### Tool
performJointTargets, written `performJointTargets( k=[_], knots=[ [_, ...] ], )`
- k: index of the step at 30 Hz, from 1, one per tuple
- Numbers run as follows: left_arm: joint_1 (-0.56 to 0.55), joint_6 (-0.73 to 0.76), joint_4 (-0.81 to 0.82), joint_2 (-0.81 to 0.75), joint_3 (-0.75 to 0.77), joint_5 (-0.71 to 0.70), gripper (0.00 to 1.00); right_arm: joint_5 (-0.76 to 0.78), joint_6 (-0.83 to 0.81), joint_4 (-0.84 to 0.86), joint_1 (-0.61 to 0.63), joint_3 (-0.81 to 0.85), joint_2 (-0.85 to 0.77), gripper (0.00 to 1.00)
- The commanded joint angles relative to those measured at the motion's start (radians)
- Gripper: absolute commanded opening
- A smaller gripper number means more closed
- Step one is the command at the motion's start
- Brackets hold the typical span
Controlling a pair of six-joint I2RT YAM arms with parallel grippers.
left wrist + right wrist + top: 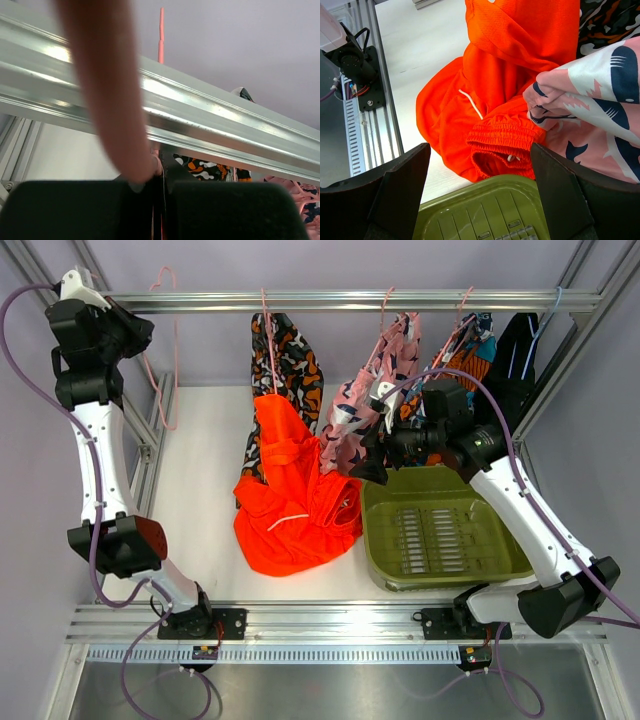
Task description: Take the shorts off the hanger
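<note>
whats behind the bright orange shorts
The camouflage shorts hang behind the orange shorts; their lower part is mostly covered, and so is the table beneath the orange heap.

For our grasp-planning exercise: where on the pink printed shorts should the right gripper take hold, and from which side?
Probably the bunched lower fold of the pink printed shorts, approached from the near side: it hangs free and juts toward the open right gripper.

Bare table (200, 500) lies open left of the orange shorts (290, 510); the green tray (372, 530) blocks the right.
</note>
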Motion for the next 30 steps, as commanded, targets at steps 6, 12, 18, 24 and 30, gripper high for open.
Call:
performJointTargets(
  k=[6,12,18,24,30],
  knots=[
    [0.005,0.016,-0.041,-0.066,0.023,-0.065,0.02,-0.033,0.007,0.043,-0.010,0.005,-0.016,0.90],
    [0.004,-0.030,-0.075,-0.067,-0.008,-0.014,0.00,-0.044,0.014,0.054,-0.010,0.008,-0.011,0.90],
    [-0.007,-0.033,-0.052,-0.077,-0.037,-0.026,0.00,-0.045,0.010,0.048,-0.010,0.008,-0.013,0.90],
    [-0.044,-0.007,-0.097,-0.046,-0.022,-0.051,0.00,-0.047,0.016,0.051,-0.010,0.017,-0.007,0.91],
    [-0.091,0.031,-0.130,-0.009,0.003,-0.069,0.00,-0.047,0.014,0.046,-0.010,0.016,-0.004,0.91]
  ],
)
